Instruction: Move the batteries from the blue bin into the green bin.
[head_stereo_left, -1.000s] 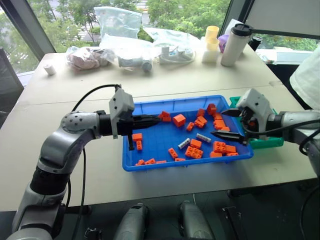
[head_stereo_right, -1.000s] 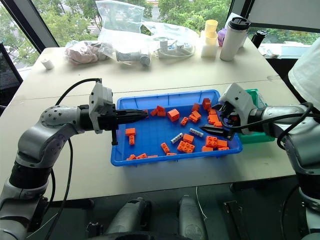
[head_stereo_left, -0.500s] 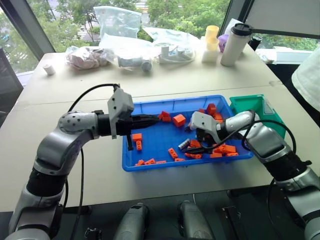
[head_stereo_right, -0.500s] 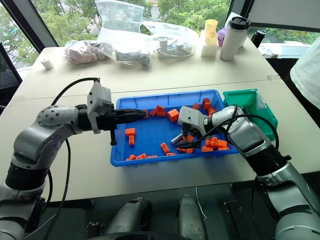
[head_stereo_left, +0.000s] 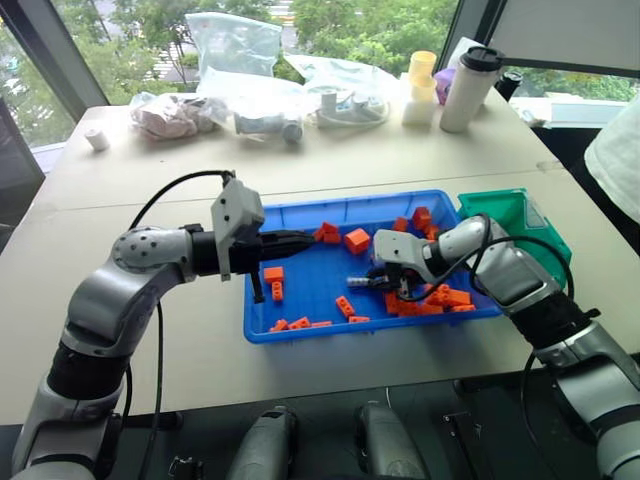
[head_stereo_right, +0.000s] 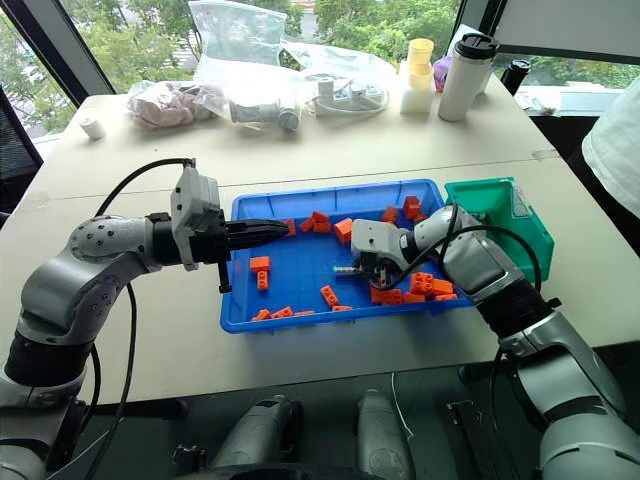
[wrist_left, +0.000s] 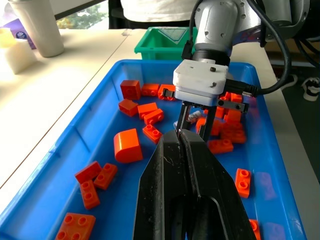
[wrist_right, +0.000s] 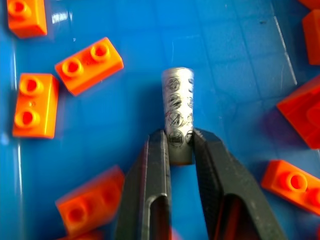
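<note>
The blue bin (head_stereo_left: 300, 305) lies on the table in front of me, strewn with several orange bricks. My right gripper (wrist_right: 179, 137) is down inside it, shut on one end of a silver-grey battery (wrist_right: 178, 112) printed with dark round symbols, just over the blue floor. From the head the same battery (head_stereo_left: 358, 282) pokes out leftward from the right gripper (head_stereo_left: 378, 283). The left gripper (head_stereo_left: 305, 238) hovers over the bin's left part, its fingers (wrist_left: 172, 150) pressed together with nothing between them, pointing at the right gripper. The green bin (head_stereo_left: 510, 215) stands against the blue bin's right end.
Orange bricks (wrist_right: 89, 65) lie to either side of the held battery. Plastic bags (head_stereo_left: 240, 45), a white bottle (head_stereo_left: 470, 88) and a yellow cup (head_stereo_left: 424, 68) line the table's far side. A person's white sleeve (head_stereo_left: 615, 150) shows at the right edge.
My right gripper swung left from beside the green bin, dropped into the blue bin and closed on a battery. The left gripper stayed put.
</note>
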